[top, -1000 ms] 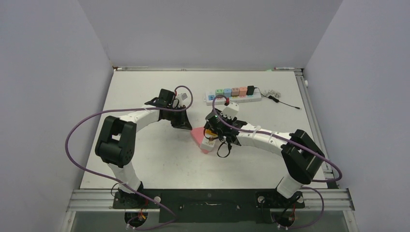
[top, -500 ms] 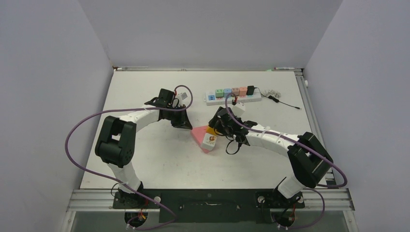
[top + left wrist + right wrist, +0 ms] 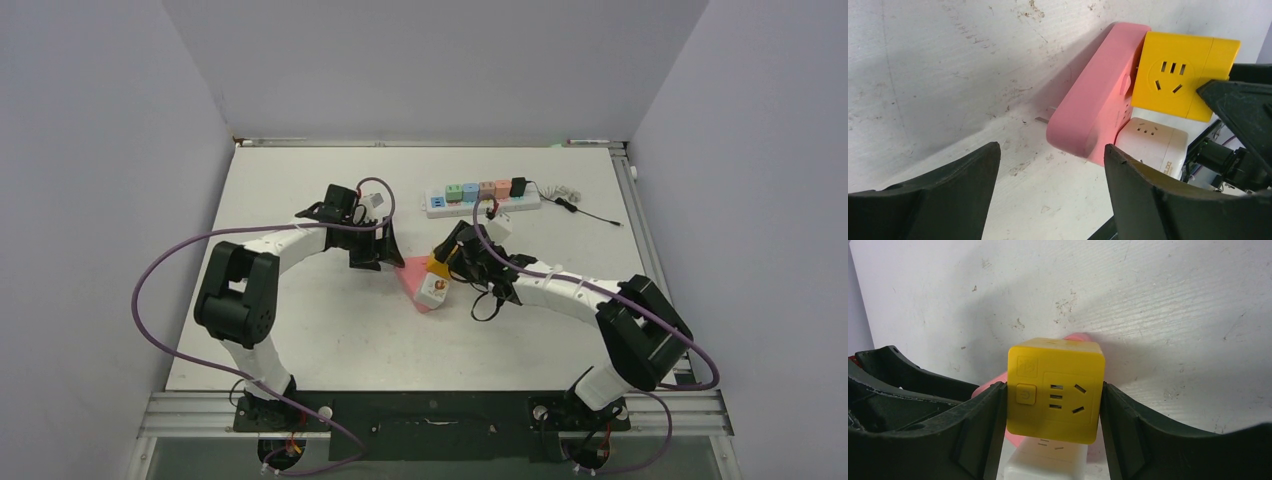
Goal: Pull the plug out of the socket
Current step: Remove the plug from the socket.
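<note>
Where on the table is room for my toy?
Bare table lies between the pink socket and the near edge, and in the far left corner, left of the power strip. The middle is crowded: left pincer, right pincer holding the yellow plug.

A white tabletop (image 3: 300,330), scuffed and speckled with dark marks, carries most things. Near its middle a pink socket (image 3: 412,277) is held at a tilt, off the surface, with a yellow plug (image 3: 437,266) and a white plug (image 3: 431,290) seated along its right side. Well beyond the pink socket, toward the far edge and a little to the right, lies a white power strip (image 3: 480,200) with a row of coloured cube adapters on it. Farther right of the pink socket, past that strip, lie a small white bundled cord (image 3: 567,190) and a thin black cable (image 3: 592,212).
</note>
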